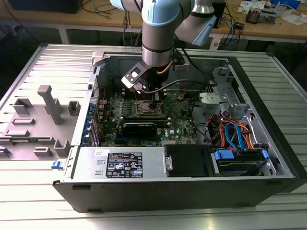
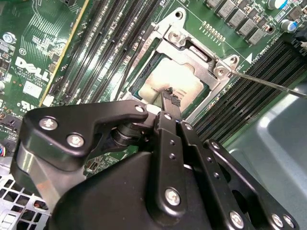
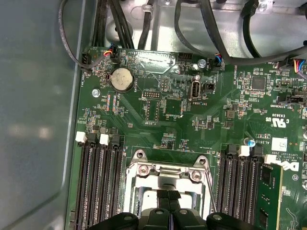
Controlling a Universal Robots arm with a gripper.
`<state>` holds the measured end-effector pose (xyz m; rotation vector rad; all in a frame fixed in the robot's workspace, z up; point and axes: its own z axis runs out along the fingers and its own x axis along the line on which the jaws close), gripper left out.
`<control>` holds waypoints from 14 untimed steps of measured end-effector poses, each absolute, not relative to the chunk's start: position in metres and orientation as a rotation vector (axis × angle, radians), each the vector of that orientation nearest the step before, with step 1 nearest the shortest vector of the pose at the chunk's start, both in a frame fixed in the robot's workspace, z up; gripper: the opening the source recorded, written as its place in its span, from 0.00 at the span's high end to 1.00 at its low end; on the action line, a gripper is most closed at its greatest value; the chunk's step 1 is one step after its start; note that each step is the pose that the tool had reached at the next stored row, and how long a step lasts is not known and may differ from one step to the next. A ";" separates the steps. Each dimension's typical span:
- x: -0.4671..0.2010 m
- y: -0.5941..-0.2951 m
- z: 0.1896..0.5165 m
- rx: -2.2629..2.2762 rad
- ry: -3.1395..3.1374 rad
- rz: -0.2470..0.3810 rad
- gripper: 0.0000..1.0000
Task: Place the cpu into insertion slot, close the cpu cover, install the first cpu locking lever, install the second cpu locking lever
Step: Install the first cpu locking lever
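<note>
The cpu is a small flat square chip with a matte silver-grey top, seated in the insertion slot directly beneath the gripper. The gripper's black fingers are drawn together with nothing between them, and their ribbed tip rests on the chip's top near one edge. The cpu cover, a thin silver frame, lies flat around the chip, whose top shows through its window. One thin wire locking lever reaches out from the socket's corner across the memory slots

Counted, there are one cpu, one socket and one cover. One coin cell battery sits on the green motherboard beyond the fingertips. There are two banks of long black memory slots, one on each side of the gripper, and one green memory module stands just beside one bank

The board lies in an open desktop computer case, with blue and orange cables well apart from the gripper. The case rests on a ribbed metal table, which also carries grey plastic fixtures. Behind the arm stand wooden workbenches strewn with cables
</note>
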<state>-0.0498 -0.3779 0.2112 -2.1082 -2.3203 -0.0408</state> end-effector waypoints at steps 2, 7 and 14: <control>-0.050 -0.378 0.211 -2.108 -2.320 -0.041 0.89; -0.050 -0.378 0.214 -2.108 -2.320 -0.041 0.89; -0.050 -0.378 0.220 -2.108 -2.320 -0.041 0.89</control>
